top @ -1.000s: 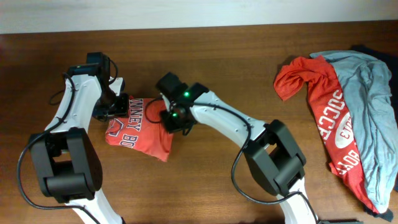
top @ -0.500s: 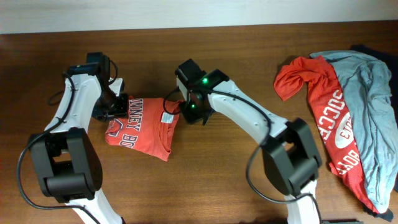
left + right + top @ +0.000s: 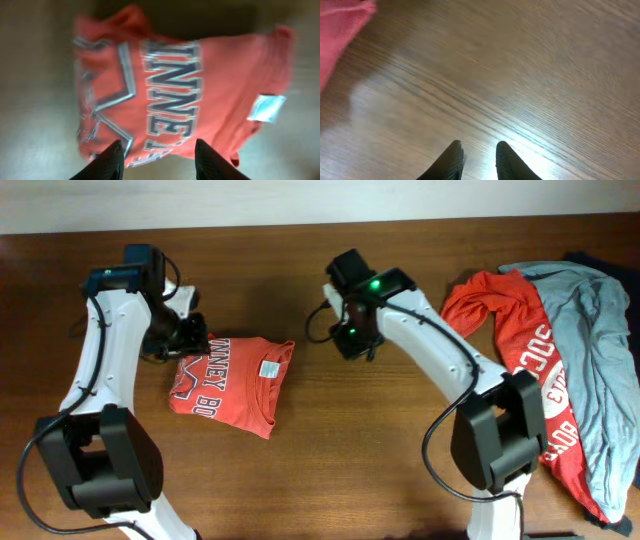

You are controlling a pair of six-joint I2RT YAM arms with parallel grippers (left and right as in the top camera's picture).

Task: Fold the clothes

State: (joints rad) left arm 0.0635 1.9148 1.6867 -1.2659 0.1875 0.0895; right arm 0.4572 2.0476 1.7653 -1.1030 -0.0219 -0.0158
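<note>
**1. Folded garment.** The orange-red T-shirt (image 3: 232, 385) lies flat on the left-centre of the counter (image 3: 350, 470), folded into a compact block set slightly askew. The grey-white lettering faces up. A white label (image 3: 268, 368) sits near the block's upper right corner. The lower right corner points toward the near edge of the counter. In the left wrist view the T-shirt (image 3: 210, 75) fills most of the frame, its label (image 3: 266, 107) at the right edge.

**2. Left jaws.** The left arm (image 3: 105, 350) holds its jaws over the block's upper left edge. The fingertips (image 3: 112, 160) stand moderately apart with nothing between them. The lettering's lower edge shows through the gap.

**3. Right jaws.** The right arm (image 3: 440, 350) holds its jaws over bare wood, to the right of the block and apart from it. The fingertips (image 3: 452, 160) are separated by a narrow gap and hold nothing. A strip of red cloth (image 3: 340, 30) shows in the upper left of that view; which garment it belongs to cannot be told.

**4. Remaining clothes.** A red shirt lettered "SOCCE" (image 3: 535, 370) and a grey-blue shirt (image 3: 600, 330) lie heaped together at the right end of the counter. The heap reaches the frame's right edge.

**5. Open room.** A bare strip of wood separates the block from the heap. More bare wood lies between the block and the near edge.
</note>
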